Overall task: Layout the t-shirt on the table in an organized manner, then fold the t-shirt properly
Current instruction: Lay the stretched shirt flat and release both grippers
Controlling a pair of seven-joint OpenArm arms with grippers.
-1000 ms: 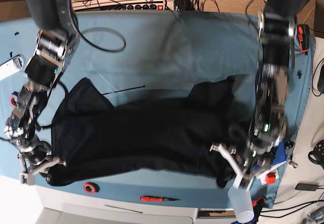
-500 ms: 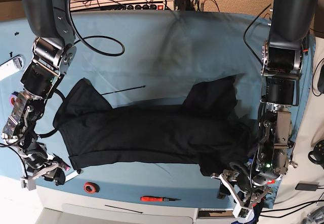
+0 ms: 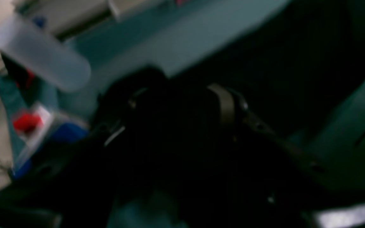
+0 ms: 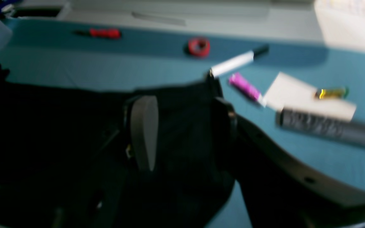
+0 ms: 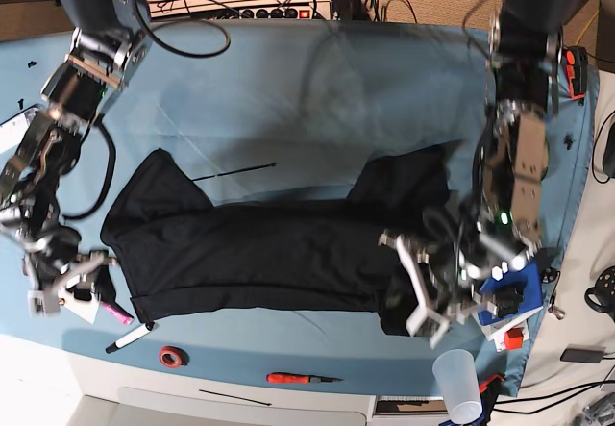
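Two sets of jaws part open, empty, over the black t-shirt [image 5: 269, 253].

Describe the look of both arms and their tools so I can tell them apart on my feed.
Both match: black cylindrical upper links, grey metal joints, looping black cables. The left tool has white fingers and a green light above; the right tool has pale fingers.

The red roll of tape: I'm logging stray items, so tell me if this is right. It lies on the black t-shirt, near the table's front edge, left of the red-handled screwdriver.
Not quite. In the base view the red roll of tape lies on the bare blue table, just clear of the t-shirt, not on it. It is near the front edge, left of the red-handled screwdriver.
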